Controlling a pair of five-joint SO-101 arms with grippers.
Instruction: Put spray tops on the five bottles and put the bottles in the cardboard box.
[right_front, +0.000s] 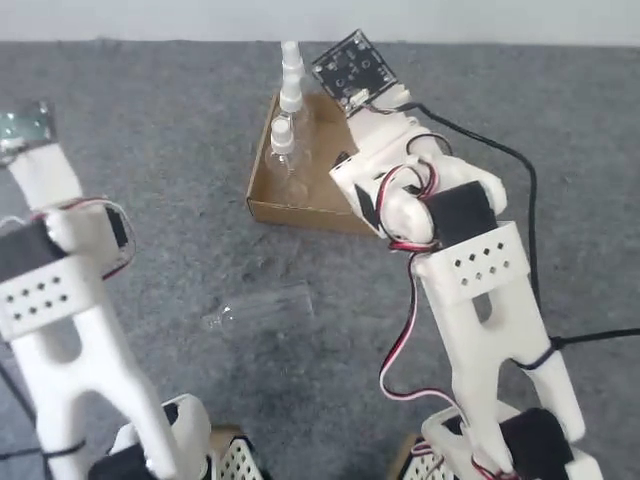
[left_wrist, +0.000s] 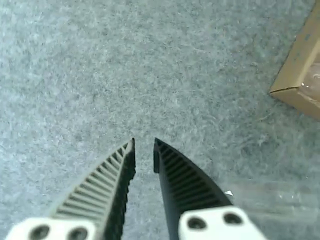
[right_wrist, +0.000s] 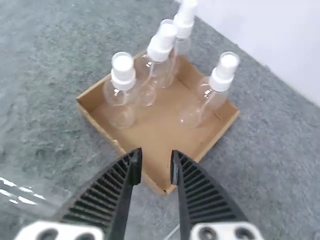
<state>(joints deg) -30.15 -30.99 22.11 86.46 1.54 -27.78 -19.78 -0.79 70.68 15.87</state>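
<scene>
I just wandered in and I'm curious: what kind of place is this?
Probably a small robotics test bench, not a factory: two white plastic arms, a grey felt table, and a cardboard box of spray bottles.

A grey, felt-like table (right_front: 150, 130) covers the frame below a pale strip along the top edge. A cardboard box (right_front: 290, 213) sits flat on it, upper centre. A clear bottle (right_front: 262, 306) lies on its side at centre, well apart from the box, neck toward the left. Two arm bases (right_front: 232, 458) stand along the bottom edge.
</scene>
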